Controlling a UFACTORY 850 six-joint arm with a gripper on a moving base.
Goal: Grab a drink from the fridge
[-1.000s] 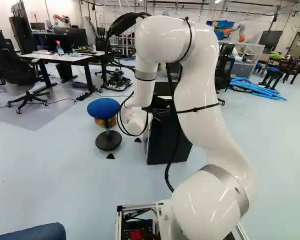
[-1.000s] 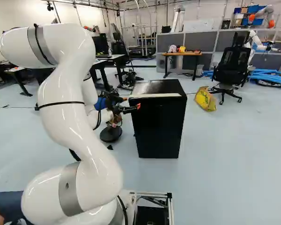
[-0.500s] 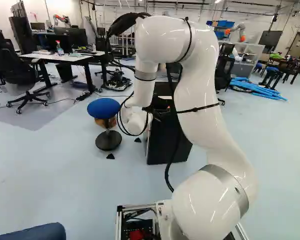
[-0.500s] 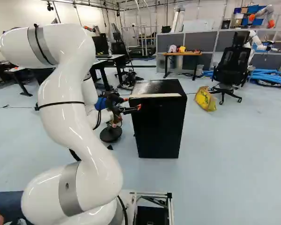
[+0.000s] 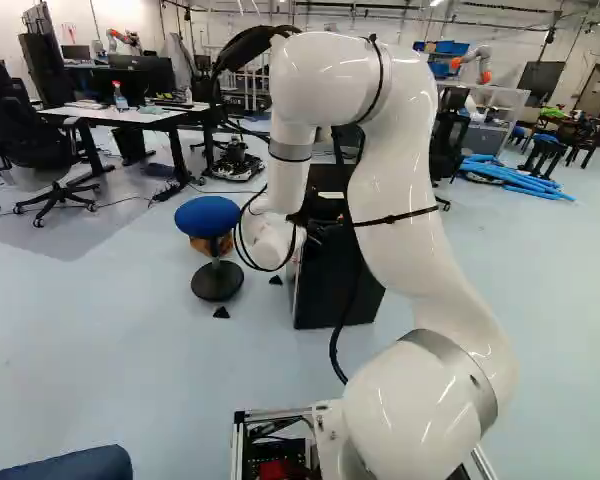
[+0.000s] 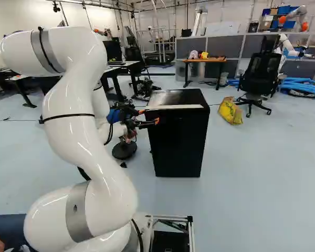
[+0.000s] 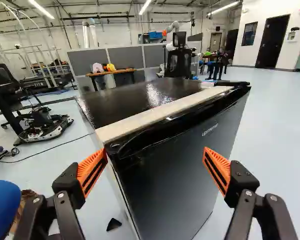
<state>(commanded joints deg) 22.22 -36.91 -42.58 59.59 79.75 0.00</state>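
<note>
**While the fridge (image 6: 178, 142) stands closed, my gripper (image 7: 155, 151) is only at its door**

Though my arm (image 6: 89, 142) already reaches out to the fridge, I judge the task to be near its beginning. My gripper is released, its orange pads (image 7: 91, 172) spread wide with nothing grasped between them. One pad is close by the top corner of the fridge on the stool's side; I cannot tell whether it touches. The other stands in front of the door (image 7: 175, 175), toward its far side.

Behind that nearest corner, the door's dark upper lip runs along the front edge of the fridge top, with a pale strip (image 7: 160, 112) just behind it. The door looks fully closed against the body, and a dark cap at the far front corner makes me think the hinge is there. If so, the corner near my pad is the side that should swing out.

No drink shows in any view; I take it to be inside, behind the door. What is done, then, is the approach. What is left is nearly everything: working the door open, finding a drink, closing on it and bringing it out.

Beside the fridge stands the blue stool (image 5: 208, 216), which could crowd my wrist if I swing that way. Farther off, on the other side, a yellow bag (image 6: 230, 110) lies on the floor before a black office chair (image 6: 260, 73), well clear of my reach.
</note>
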